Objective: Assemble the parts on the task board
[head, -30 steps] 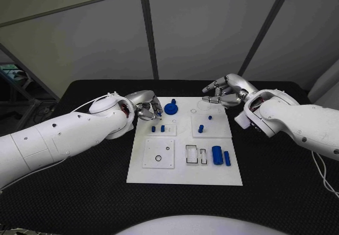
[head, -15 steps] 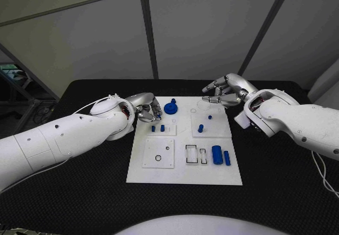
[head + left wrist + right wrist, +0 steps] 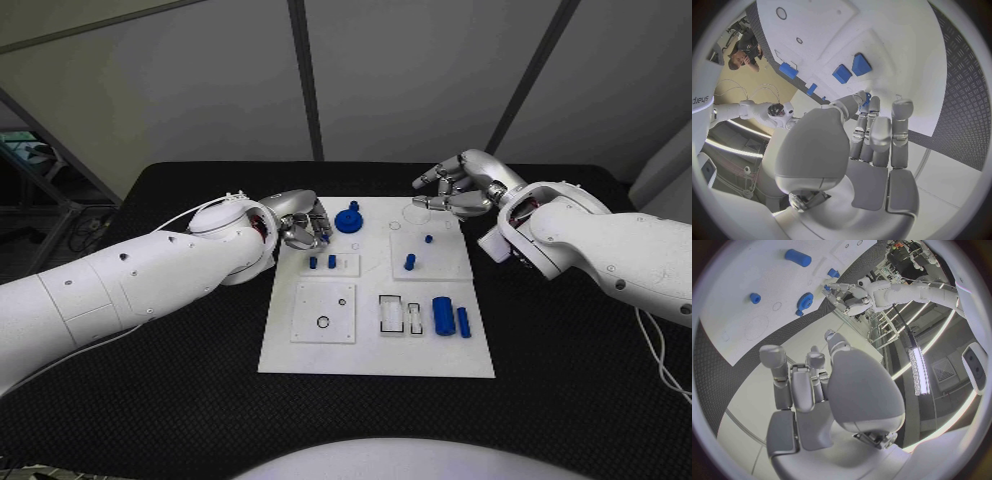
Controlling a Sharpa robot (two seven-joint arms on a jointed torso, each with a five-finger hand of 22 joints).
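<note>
Left hand sits at the far-left corner of the task board, fingers curled together, and I can't tell whether anything is pinched between them. The blue gear stands just beyond its fingertips. Right hand hovers at the board's far edge, fingers loosely bent, nothing visibly held. Risk: a reach could clip the gear and tip it. The left wrist view catches a speck of blue at the fingertips that the head view also shows.

Smooth white arms, thin pale cable along the left arm, silver fingers.
</note>
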